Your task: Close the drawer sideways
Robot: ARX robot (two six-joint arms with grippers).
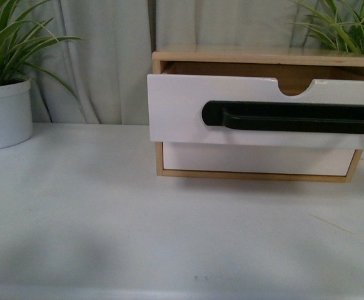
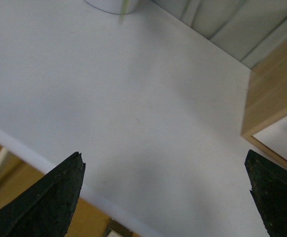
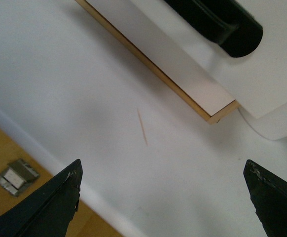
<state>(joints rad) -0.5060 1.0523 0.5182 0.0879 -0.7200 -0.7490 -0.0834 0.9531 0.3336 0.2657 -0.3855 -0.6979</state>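
Observation:
The drawer (image 1: 182, 112) has a white front, a long black bar handle (image 1: 294, 117) and a half-round notch in its top edge. It stands pulled out of a small wooden cabinet (image 1: 257, 55) on the white table. Below it is a plain white drawer front (image 1: 257, 159), shut. Neither arm shows in the front view. My left gripper (image 2: 165, 170) is open and empty over the table, with the cabinet's wooden side (image 2: 274, 94) ahead. My right gripper (image 3: 163, 177) is open and empty, with the drawer (image 3: 276, 74) and handle end (image 3: 232, 29) ahead.
A white pot with a green plant (image 1: 5, 112) stands at the table's back left. Another plant (image 1: 351, 25) shows behind the cabinet at the right. Curtains hang behind. The table's front edge (image 3: 30, 143) lies near both grippers. A thin scratch (image 3: 142, 127) marks the tabletop.

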